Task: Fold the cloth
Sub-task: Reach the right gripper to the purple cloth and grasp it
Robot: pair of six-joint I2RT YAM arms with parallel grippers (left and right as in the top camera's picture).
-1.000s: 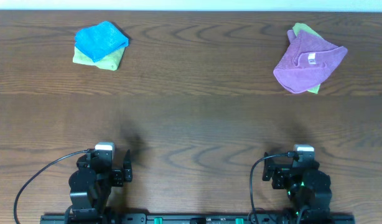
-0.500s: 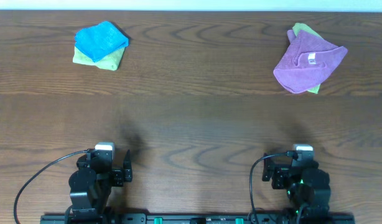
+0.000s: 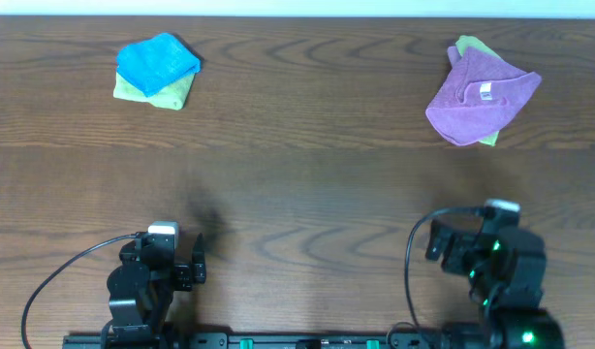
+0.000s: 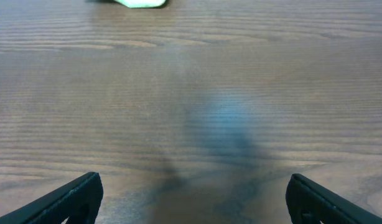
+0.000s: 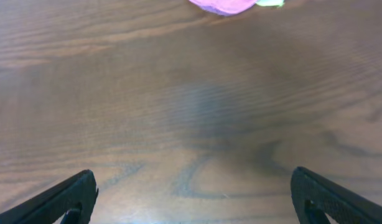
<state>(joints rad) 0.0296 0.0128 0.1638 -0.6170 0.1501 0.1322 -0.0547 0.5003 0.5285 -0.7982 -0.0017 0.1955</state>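
Observation:
A crumpled purple cloth (image 3: 480, 95) with a white tag lies at the far right of the table, on top of a light green cloth (image 3: 469, 46). Its near edge shows at the top of the right wrist view (image 5: 221, 5). A folded blue cloth (image 3: 157, 61) lies on a folded light green cloth (image 3: 165, 94) at the far left; the green edge shows in the left wrist view (image 4: 140, 3). My left gripper (image 4: 191, 199) is open and empty near the table's front edge. My right gripper (image 5: 194, 196) is open and empty, over bare wood well short of the purple cloth.
The brown wooden table (image 3: 297, 184) spans the view. Black cables loop from both arm bases (image 3: 55, 281) at the front edge. A pale wall strip runs along the far edge.
My right arm has lifted and moved forward and to the right, toward the purple cloth. The left arm and all cloths have not moved.

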